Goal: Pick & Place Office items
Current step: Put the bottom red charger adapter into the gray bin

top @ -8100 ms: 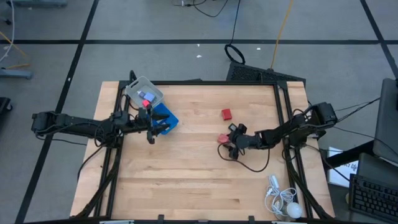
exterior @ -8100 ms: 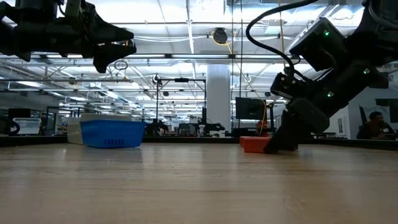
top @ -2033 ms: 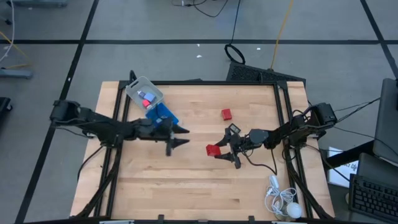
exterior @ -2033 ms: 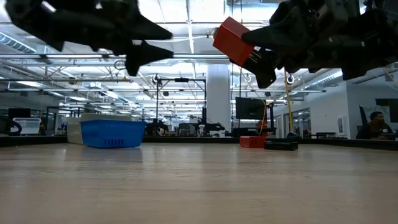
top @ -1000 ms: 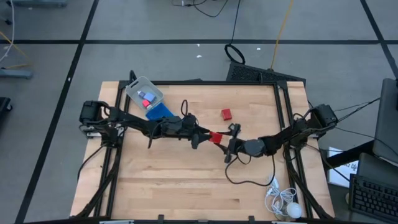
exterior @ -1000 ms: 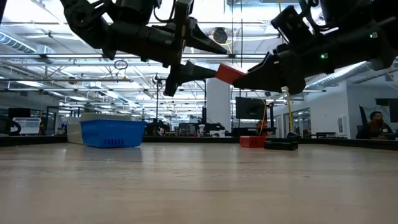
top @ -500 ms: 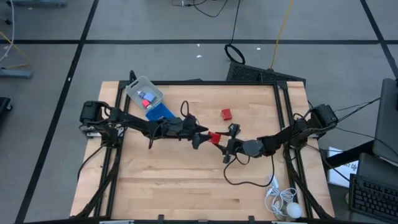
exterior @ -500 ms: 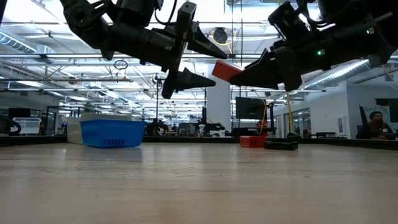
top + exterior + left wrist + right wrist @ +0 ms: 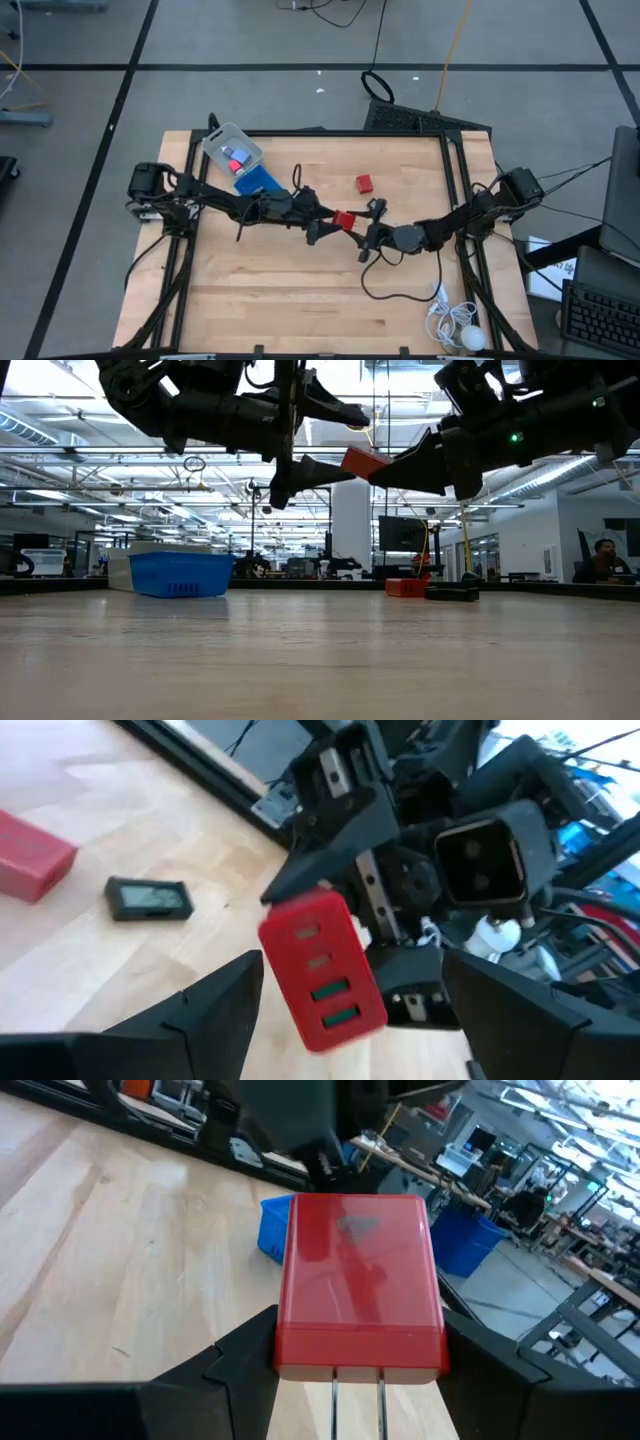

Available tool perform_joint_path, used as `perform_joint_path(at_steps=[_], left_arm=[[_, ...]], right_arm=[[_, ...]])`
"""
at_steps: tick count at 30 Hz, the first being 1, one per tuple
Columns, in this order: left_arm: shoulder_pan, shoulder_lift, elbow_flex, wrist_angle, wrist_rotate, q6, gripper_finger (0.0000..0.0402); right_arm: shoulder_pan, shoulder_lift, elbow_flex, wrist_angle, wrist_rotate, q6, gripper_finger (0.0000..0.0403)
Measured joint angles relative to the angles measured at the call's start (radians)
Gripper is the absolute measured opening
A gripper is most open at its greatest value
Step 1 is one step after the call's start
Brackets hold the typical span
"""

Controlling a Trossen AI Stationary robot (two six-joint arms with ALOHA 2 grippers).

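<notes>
A red block point(image 9: 344, 219) with metal prongs hangs high over the middle of the table, with my right gripper point(image 9: 360, 1380) shut on it. My left gripper point(image 9: 350, 1020) reaches in from the table's left and is open. Its two fingers stand on either side of the block's free end point(image 9: 322, 970), one above and one below in the low view point(image 9: 345, 440), with gaps showing. A second red block point(image 9: 364, 183) and a dark piece with a pale centre point(image 9: 150, 898) lie flat on the table beyond. My right gripper pinches the red block's pronged end point(image 9: 290, 1345) between its two fingers, one on each side face. The fingers come in level from the table's right. The block sticks out level toward my left gripper, lifted well clear of the table point(image 9: 362, 461).
A clear plastic box point(image 9: 232, 150) with small pieces and a blue tray point(image 9: 258, 180) stand at the far left. A white corded gadget point(image 9: 455, 325) lies at the near right corner. The near half of the table shows bare wood.
My left gripper has opened wider around the red block's free end. My left arm has come in toward the middle, and the block has risen aloft in my right gripper.
</notes>
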Motion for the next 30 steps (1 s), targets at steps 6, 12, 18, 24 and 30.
perform_joint_path(at_steps=[6, 12, 18, 24, 30], left_arm=[[-0.004, -0.001, 0.0, 0.005, -0.002, 0.0, 0.0302], [-0.01, -0.001, 0.0, 0.029, -0.002, 0.001, 0.0303], [-0.008, -0.001, 0.0, 0.03, -0.005, -0.001, 0.0282], [-0.008, -0.001, 0.0, 0.027, -0.009, -0.001, 0.0251], [-0.008, -0.001, -0.001, 0.026, -0.014, 0.001, 0.0225]], right_arm=[[0.014, 0.0, 0.051, -0.037, 0.024, -0.052, 0.0218], [0.014, 0.0, 0.079, -0.105, 0.028, -0.057, 0.0219], [0.014, 0.0, 0.079, -0.11, 0.084, -0.068, 0.0217], [0.014, 0.0, 0.079, -0.11, 0.094, -0.068, 0.022], [0.014, 0.0, 0.079, -0.11, 0.094, -0.067, 0.0217]])
